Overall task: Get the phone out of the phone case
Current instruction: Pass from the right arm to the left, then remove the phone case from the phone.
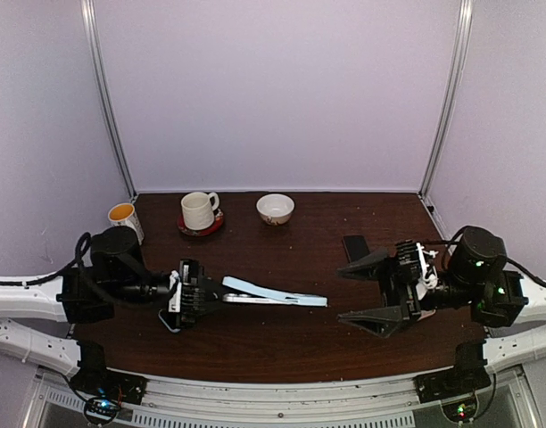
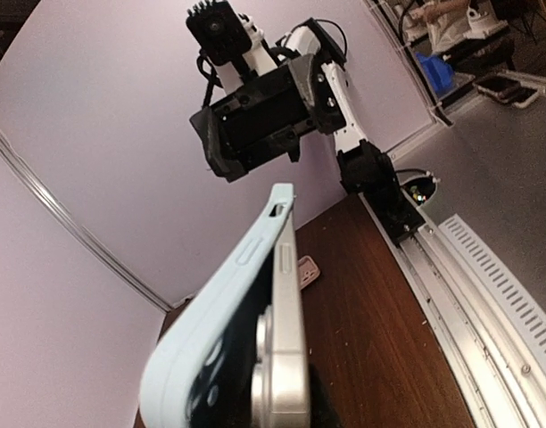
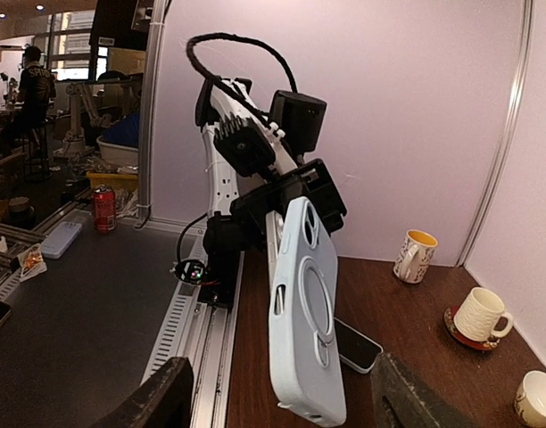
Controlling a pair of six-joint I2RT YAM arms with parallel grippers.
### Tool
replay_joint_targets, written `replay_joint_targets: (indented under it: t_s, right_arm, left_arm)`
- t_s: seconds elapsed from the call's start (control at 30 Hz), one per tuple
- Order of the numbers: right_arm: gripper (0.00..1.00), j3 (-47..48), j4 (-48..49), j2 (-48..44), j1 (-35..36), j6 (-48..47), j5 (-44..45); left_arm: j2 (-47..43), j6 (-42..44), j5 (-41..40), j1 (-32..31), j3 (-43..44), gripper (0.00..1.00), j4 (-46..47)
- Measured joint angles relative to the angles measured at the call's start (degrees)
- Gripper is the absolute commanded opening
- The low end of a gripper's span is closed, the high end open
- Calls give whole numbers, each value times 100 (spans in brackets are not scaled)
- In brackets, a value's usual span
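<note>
My left gripper (image 1: 191,294) holds the camera end of a silver phone (image 2: 286,357) above the table, level and pointing right. Its own fingers barely show in the left wrist view. A light blue phone case (image 2: 210,330) is peeled away from the phone at that end, and the two still meet at the far end. In the top view the case (image 1: 273,292) reaches toward my right gripper (image 1: 344,294), which stands open just past its tip and touches nothing. The right wrist view shows the case's back (image 3: 309,312) facing the open fingers (image 3: 161,401).
A second phone (image 3: 358,346) lies flat on the table below my left gripper. A dark flat object (image 1: 355,247) lies behind the right gripper. At the back stand a yellow-lined mug (image 1: 124,218), a white mug on a red coaster (image 1: 198,211) and a small bowl (image 1: 275,209).
</note>
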Motion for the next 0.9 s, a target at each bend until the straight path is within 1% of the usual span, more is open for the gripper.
replay_joint_targets:
  t_s: [0.23, 0.37, 0.5, 0.63, 0.77, 0.83, 0.9]
  right_arm:
    - [72, 317, -1207, -26, 2, 114, 153]
    - [73, 560, -1663, 20, 2, 111, 149]
    - [76, 951, -2127, 236, 2, 31, 17]
    - [77, 1467, -2677, 581, 2, -223, -269]
    - [77, 1908, -3147, 979, 2, -505, -509]
    - [77, 2059, -3322, 1185, 2, -601, -592]
    - [77, 2223, -3504, 1438, 2, -699, -651]
  left_arm:
    - [-57, 1438, -236, 0, 470, 0, -1276]
    - [85, 2214, -422, 0, 942, 0, -2092]
    - [267, 2879, -584, 0, 1178, 0, -2597]
    - [393, 3539, -741, 0, 1187, 0, -2966]
    - [514, 4140, -949, 0, 1185, 0, -3123]
    - [553, 4382, -1021, 0, 1161, 0, -3058]
    - [586, 4671, -1080, 0, 1056, 0, -2780]
